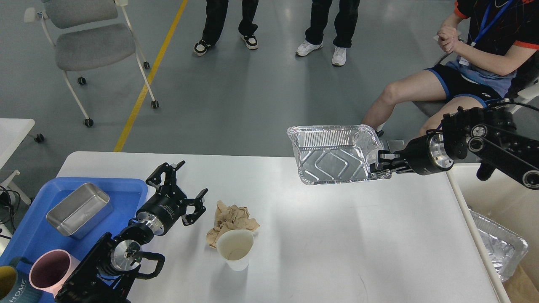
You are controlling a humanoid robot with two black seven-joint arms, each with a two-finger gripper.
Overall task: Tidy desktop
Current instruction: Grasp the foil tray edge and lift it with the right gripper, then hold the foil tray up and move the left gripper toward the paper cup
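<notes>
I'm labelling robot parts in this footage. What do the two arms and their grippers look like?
Both arms are black, built of chunky jointed links. Each wrist has a black cylinder with a bright silver metal ring. The left gripper has two black angular, open-framed fingers. The right gripper has shorter black fingers. A thin black cable runs by the right arm. No markings are legible.

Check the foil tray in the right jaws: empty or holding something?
Empty. The foil tray is tilted toward the camera, showing only its bare embossed bottom, and the right gripper is clamped on its rim, holding it above the desktop.

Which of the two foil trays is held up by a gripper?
The foil tray above the desktop's far edge, pinched by the right gripper. The other foil tray lies in the box, right.
</notes>
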